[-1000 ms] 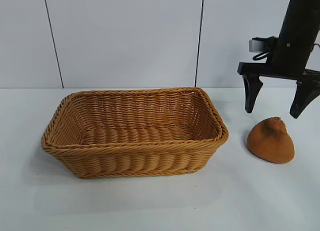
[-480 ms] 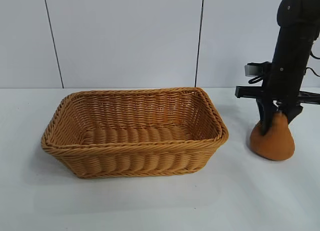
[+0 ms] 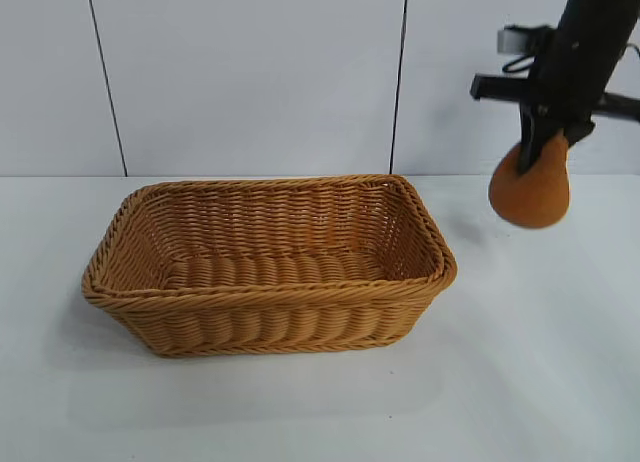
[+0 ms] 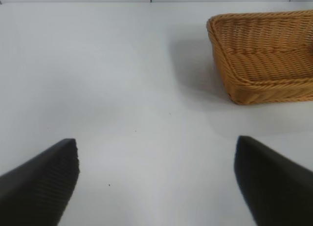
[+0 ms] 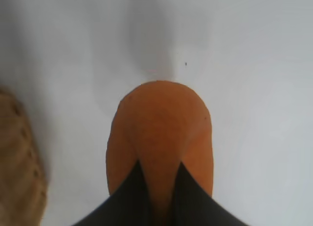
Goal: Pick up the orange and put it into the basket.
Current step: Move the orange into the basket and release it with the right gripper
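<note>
Right pincer [image 3: 545, 152] clamped, pointing down; left pincer [image 4: 156, 179] agape.

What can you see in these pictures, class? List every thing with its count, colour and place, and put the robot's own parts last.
basket: one, tan-orange woven wicker, on the table left of centre, nothing in it.
orange: one, brownish-orange, hanging in the air to the right of the basket, clear of the table, pinched at its narrow top.
table: one, white, under everything.
wall: white panels with dark seams, behind the table.
right gripper: one, black, upper right of the exterior view, pointing down, shut on the orange.
left gripper: one, black, open, over bare table off the basket's end, seen only in its own wrist view.
</note>
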### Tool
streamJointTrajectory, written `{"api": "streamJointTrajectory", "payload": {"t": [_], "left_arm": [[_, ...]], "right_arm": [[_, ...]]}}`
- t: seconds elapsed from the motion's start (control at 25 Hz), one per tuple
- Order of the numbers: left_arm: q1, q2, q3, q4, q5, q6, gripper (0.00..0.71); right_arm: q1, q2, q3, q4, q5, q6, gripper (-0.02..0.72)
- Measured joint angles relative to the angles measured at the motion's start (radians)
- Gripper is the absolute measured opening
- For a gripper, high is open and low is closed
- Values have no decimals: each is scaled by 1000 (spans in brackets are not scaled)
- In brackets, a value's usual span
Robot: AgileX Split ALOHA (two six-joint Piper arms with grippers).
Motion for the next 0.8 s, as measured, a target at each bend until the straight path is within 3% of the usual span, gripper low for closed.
{"api": "streamJointTrajectory", "payload": {"t": [0.44, 0.8], "left_arm": [[0, 0, 0, 1, 0, 0, 615], [0, 0, 0, 1, 0, 0, 615]], "right_arm": [[32, -80, -65, 65, 10, 1, 11], [327, -80, -65, 90, -18, 2, 11]]}}
